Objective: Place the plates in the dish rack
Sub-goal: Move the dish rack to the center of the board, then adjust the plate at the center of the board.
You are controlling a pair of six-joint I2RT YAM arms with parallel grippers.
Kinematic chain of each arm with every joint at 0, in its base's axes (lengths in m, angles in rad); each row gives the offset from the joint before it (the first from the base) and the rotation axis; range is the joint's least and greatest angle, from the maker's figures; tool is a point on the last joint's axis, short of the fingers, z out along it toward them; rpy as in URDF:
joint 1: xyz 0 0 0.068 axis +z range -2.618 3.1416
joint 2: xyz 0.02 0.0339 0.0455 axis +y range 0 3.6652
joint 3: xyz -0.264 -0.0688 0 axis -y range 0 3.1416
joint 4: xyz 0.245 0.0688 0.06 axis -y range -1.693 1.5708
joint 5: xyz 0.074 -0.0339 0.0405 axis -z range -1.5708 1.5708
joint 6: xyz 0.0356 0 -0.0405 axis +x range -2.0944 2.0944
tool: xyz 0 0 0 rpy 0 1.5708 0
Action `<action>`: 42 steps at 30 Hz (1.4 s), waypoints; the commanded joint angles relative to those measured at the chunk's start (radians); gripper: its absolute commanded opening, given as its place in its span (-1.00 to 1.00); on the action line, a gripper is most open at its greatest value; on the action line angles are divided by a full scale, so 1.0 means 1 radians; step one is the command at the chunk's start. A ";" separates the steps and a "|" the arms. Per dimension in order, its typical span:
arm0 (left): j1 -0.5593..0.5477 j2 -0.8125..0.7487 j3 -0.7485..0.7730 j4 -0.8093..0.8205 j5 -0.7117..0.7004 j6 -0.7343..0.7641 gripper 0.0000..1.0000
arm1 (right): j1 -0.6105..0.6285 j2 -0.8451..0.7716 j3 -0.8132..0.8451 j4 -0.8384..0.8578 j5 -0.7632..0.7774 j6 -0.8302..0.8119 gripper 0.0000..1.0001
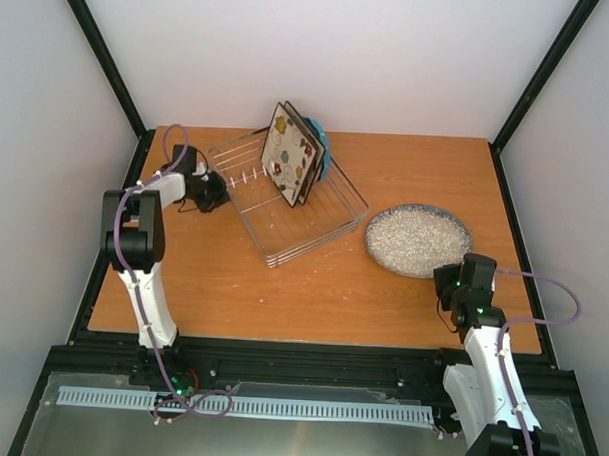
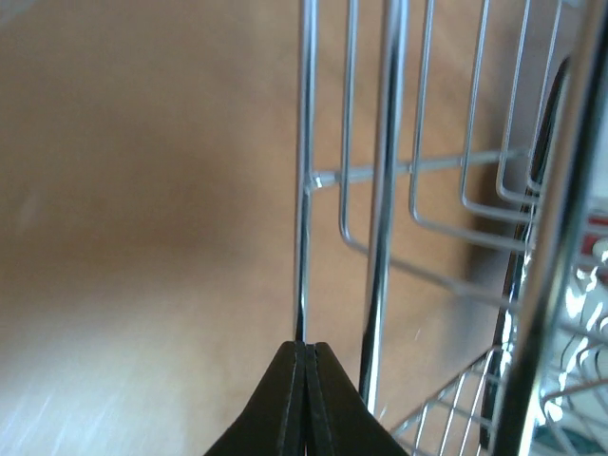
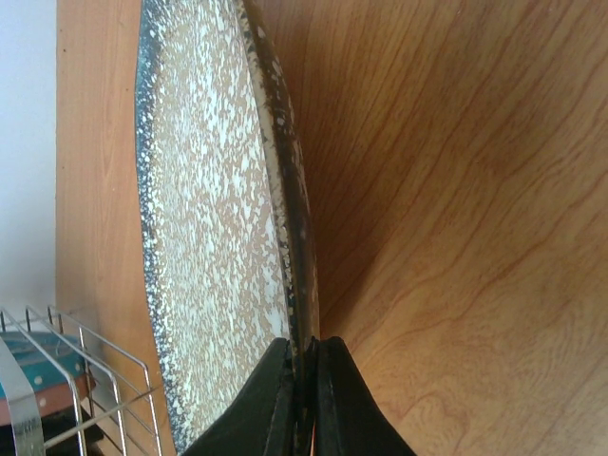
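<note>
Right of surface (image 1: pixel 232 296): right tool (image 3: pixel 304 344) pinches grey plate (image 3: pixel 209 209) by rim; left tool (image 2: pixel 306 347) clamps dish rack (image 2: pixel 388 190). Next: lift, slot upright.

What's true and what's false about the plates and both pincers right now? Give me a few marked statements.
1. The speckled plate lies on the table, outside the dish rack. True.
2. The right pincer hangs open above that plate. False: it is shut on the plate's rim.
3. The square flowered plates stand tilted in the rack. True.
4. The left pincer holds a plate. False: it is shut on a wire of the rack.
5. The blue plate lies flat on the table. False: it stands in the rack behind the square ones.
</note>
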State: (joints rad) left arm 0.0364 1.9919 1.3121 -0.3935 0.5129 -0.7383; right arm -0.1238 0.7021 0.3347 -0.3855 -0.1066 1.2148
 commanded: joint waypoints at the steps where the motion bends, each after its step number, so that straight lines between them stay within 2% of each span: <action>1: -0.059 0.149 0.233 0.082 0.112 -0.047 -0.99 | -0.011 -0.019 0.048 0.115 -0.013 -0.018 -0.95; 6: -0.083 0.303 0.463 0.009 0.131 -0.036 -0.99 | -0.014 -0.035 0.065 0.054 0.011 -0.025 -0.94; 11: -0.076 0.260 0.451 -0.056 0.057 0.022 -0.98 | -0.016 -0.061 0.080 -0.028 0.010 -0.047 -0.94; 13: -0.050 0.199 0.365 -0.064 0.022 0.038 -0.92 | -0.015 -0.075 0.080 -0.063 0.001 -0.044 -0.94; 16: 0.018 0.067 0.159 -0.041 -0.017 0.048 -0.92 | -0.014 -0.099 0.078 -0.120 -0.022 -0.053 -0.94; 20: 0.082 -0.118 -0.010 -0.078 -0.098 0.101 -0.97 | -0.014 -0.161 0.053 -0.207 -0.036 -0.059 -0.95; 21: 0.088 -0.257 -0.123 -0.092 -0.095 0.112 -0.99 | -0.013 -0.204 0.036 -0.278 -0.050 -0.061 -0.94; 24: 0.081 -0.394 -0.283 -0.091 -0.030 0.102 -0.99 | -0.010 -0.226 0.058 -0.374 -0.063 -0.091 -0.94; 28: -0.016 -0.561 -0.455 -0.162 -0.005 0.110 -0.99 | -0.007 -0.219 0.110 -0.495 -0.108 -0.144 -0.94; 34: -0.298 -0.747 -0.641 -0.185 0.062 -0.025 -0.92 | -0.005 -0.171 0.172 -0.617 -0.200 -0.221 -0.95; 38: -0.364 -0.807 -0.728 -0.194 0.118 -0.054 -0.69 | -0.005 -0.141 0.221 -0.709 -0.233 -0.295 -0.94; 42: -0.394 -0.868 -0.786 -0.170 0.173 -0.096 -0.36 | -0.005 -0.120 0.241 -0.790 -0.298 -0.380 -0.94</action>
State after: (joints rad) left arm -0.3283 1.1786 0.5549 -0.5701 0.6136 -0.7670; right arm -0.1303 0.5674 0.5381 -1.0313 -0.3126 0.9596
